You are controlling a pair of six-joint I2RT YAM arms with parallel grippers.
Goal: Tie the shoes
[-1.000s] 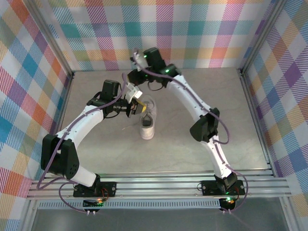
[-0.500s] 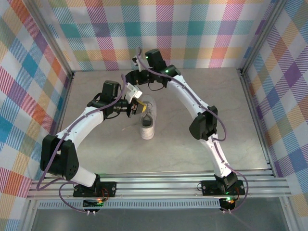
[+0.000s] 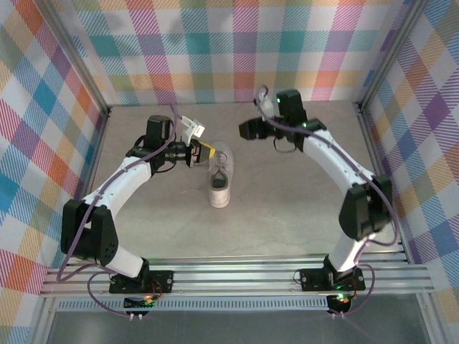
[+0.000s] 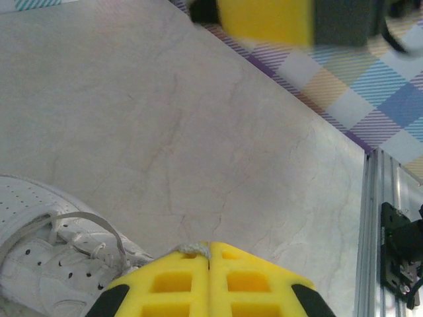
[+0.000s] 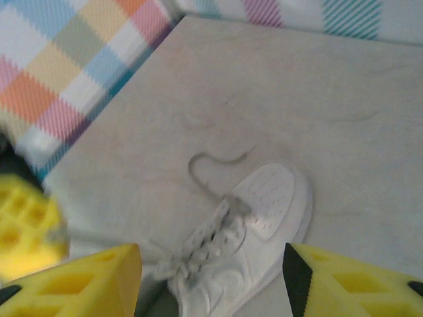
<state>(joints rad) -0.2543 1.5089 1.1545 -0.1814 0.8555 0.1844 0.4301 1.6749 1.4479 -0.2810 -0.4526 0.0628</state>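
Shoe [image 3: 219, 178] sits on table [image 3: 287, 215] around the middle, upright on its sole, toe toward the back wall, heel toward the arm bases.

Left gripper [image 3: 209, 150] is just beside the toe end of the shoe, on its left and pointing at it. In the left wrist view its yellow fingers [image 4: 172, 284] are pressed together, with a small bit of white lace [image 4: 194, 247] pinched at the tips. In the right wrist view that lace runs taut from the left gripper across to the lacing of the shoe. The gripper is not touching the shoe body itself.

Right gripper [image 3: 246, 130] is up off the table, to the right of the shoe and further back, apart from it and from the left gripper. Its fingers [image 5: 79, 281] are spread wide with nothing between them; shoe is seen below through the gap.

Loose lace [image 5: 198, 165] leaves the front of the lacing and lies curled on the table beside the toe, touched by nothing. Whether there is a knot is too blurred to tell.
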